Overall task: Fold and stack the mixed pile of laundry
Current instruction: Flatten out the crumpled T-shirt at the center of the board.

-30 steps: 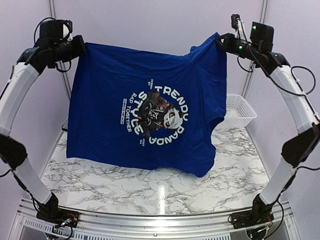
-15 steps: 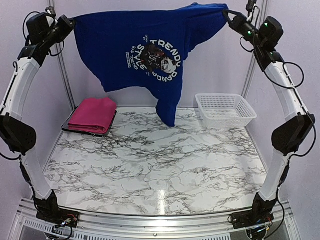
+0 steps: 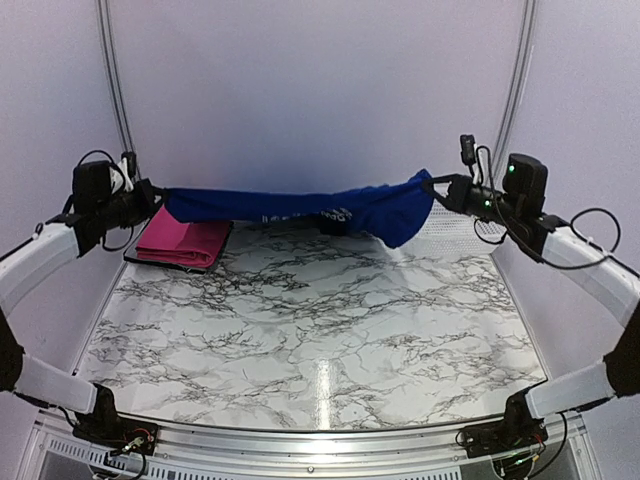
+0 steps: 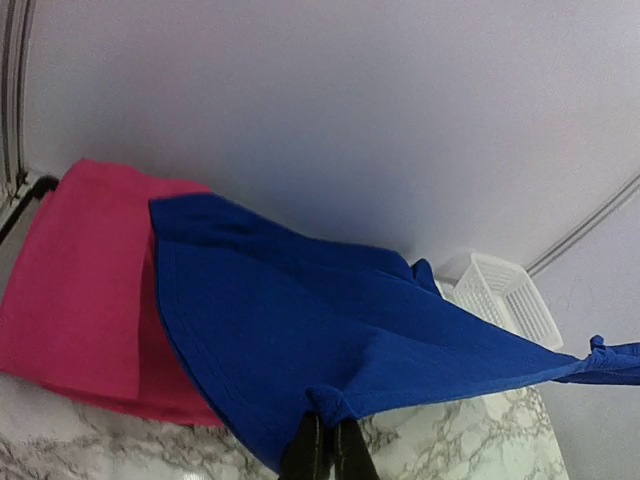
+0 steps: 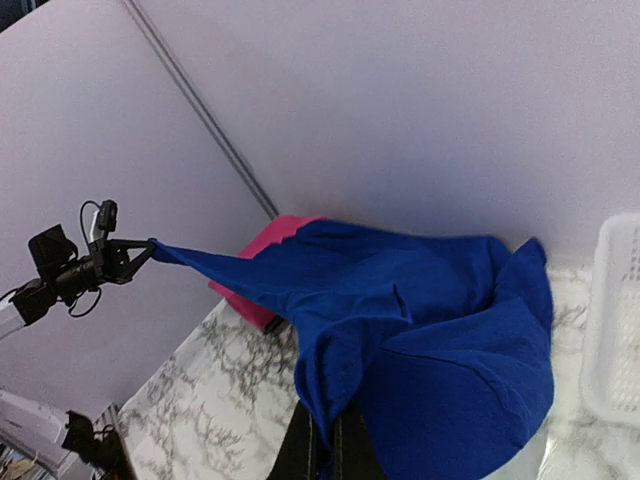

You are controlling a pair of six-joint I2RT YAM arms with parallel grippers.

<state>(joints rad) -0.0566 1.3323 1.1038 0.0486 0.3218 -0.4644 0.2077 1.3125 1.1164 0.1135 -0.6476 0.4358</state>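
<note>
Spanning the veined marble counter [image 3: 320, 340] near its far edge, the royal blue garment [image 3: 290, 207] hung as a taut, slightly sagging band. The left gripper [image 3: 158, 197] and right gripper [image 3: 432, 186] each pinched one end tightly. The magenta-pink garment [image 3: 185, 243] lay folded in the far left corner.
</note>
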